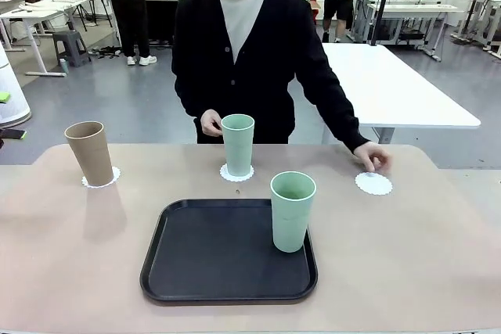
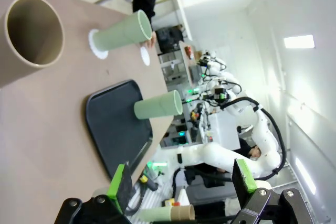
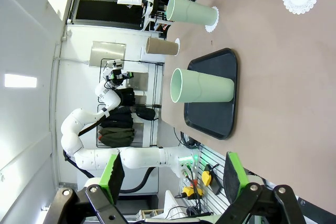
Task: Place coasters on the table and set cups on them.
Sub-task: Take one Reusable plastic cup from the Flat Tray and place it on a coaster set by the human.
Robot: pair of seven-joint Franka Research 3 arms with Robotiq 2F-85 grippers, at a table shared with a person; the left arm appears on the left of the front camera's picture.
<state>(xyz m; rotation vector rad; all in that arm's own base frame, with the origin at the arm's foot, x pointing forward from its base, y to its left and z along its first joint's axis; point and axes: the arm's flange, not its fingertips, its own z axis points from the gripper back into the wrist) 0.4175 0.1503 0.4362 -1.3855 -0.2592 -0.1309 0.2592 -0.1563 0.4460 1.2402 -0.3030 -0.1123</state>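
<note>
the tan cup (image 1: 90,152) is set on a coaster (image 1: 104,180) beyond the left corner of the tray (image 1: 203,256), one mint cup (image 1: 237,143) likewise just behind the tray. the second mint cup (image 1: 292,210) is left on the tray; the empty coaster (image 1: 373,184) right of the tray is met at its edge by the person's hand (image 1: 371,156). the left gripper (image 2: 181,179) and right gripper (image 3: 173,174) are held short of the tray, fingers spread wide, empty.

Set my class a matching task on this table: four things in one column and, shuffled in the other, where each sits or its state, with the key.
1 brown cup
2 far green cup
3 near green cup
4 right coaster

A on the tray
B bare, touched by the person's hand
C on the left coaster
D on the middle coaster

Pairs: 1-C, 2-D, 3-A, 4-B
</note>
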